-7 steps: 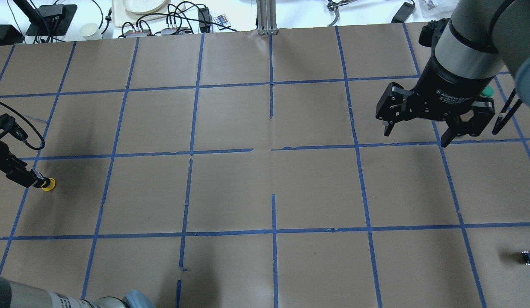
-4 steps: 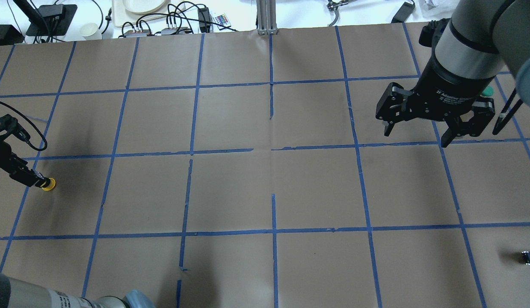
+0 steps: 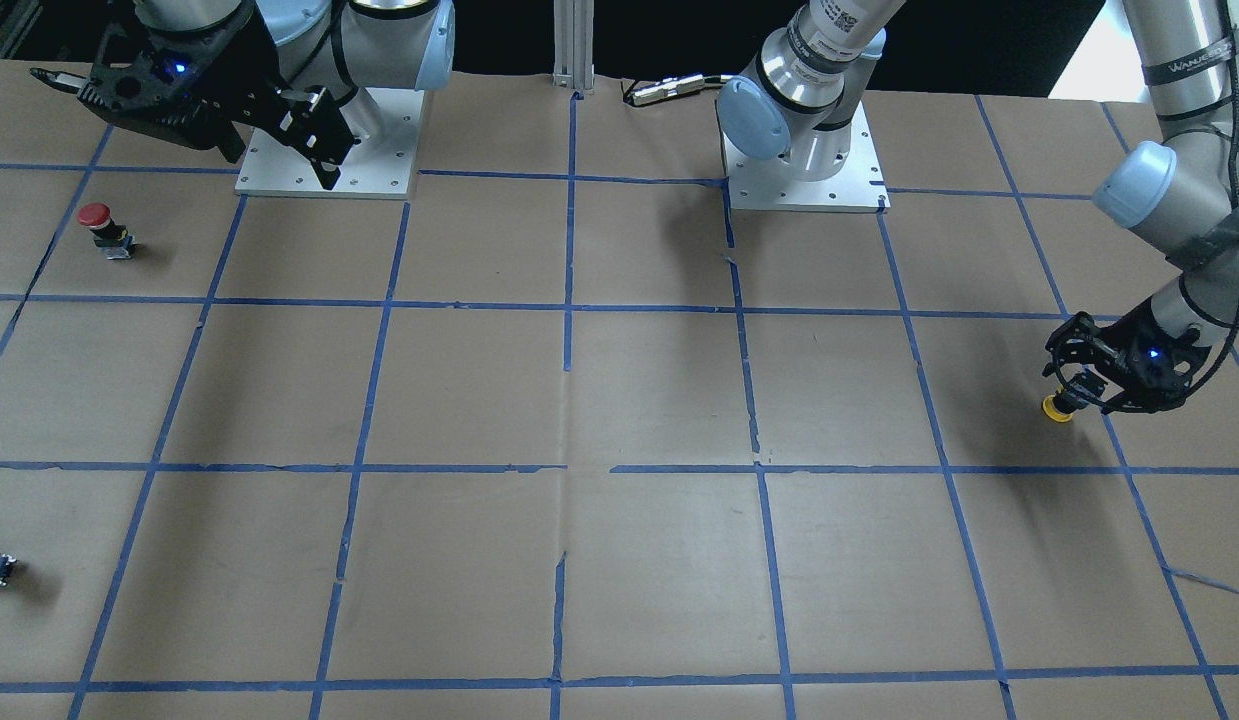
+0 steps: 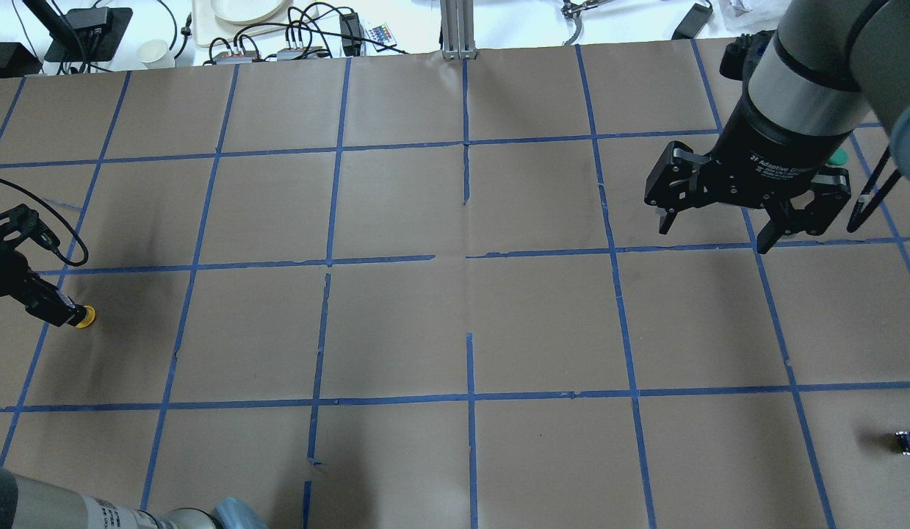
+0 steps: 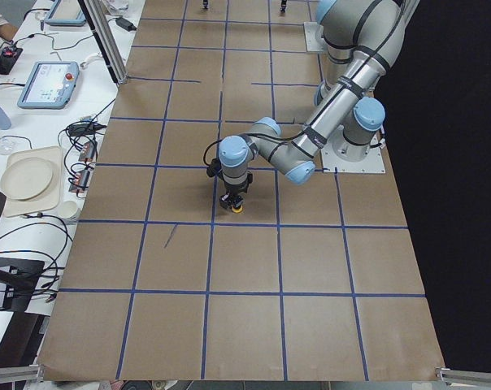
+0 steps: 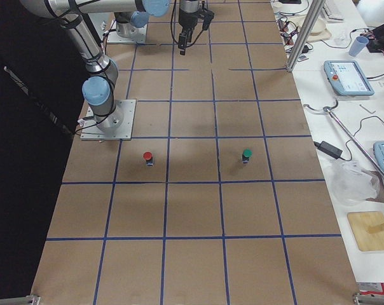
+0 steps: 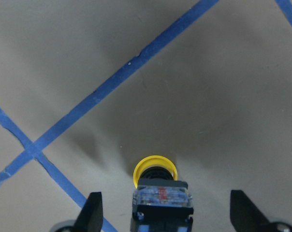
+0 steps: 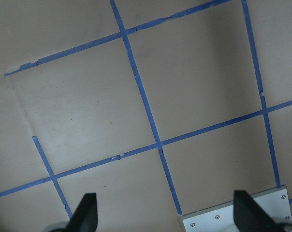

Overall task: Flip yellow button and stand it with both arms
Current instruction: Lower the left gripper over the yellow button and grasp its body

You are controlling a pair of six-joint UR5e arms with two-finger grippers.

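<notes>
The yellow button (image 4: 85, 317) is at the table's far left, its yellow cap (image 7: 154, 168) against the brown paper and its black-and-grey body pointing up into my left gripper (image 4: 64, 311). In the left wrist view the left gripper (image 7: 167, 212) is open. Its two fingers stand wide on either side of the button body without touching it. The button also shows in the front view (image 3: 1056, 408) under the left gripper (image 3: 1075, 390). My right gripper (image 4: 715, 229) is open and empty, high above the table's right side.
A red-capped button (image 3: 99, 225) and a green-capped button (image 6: 246, 154) stand on the robot's right half. The tiny dark block near the top view's right edge is the red-capped button's body. The arm base plates (image 3: 324, 150) are at the robot's side.
The left wrist has shifted very slightly while the yellow button stays in place. The right arm has barely moved.
</notes>
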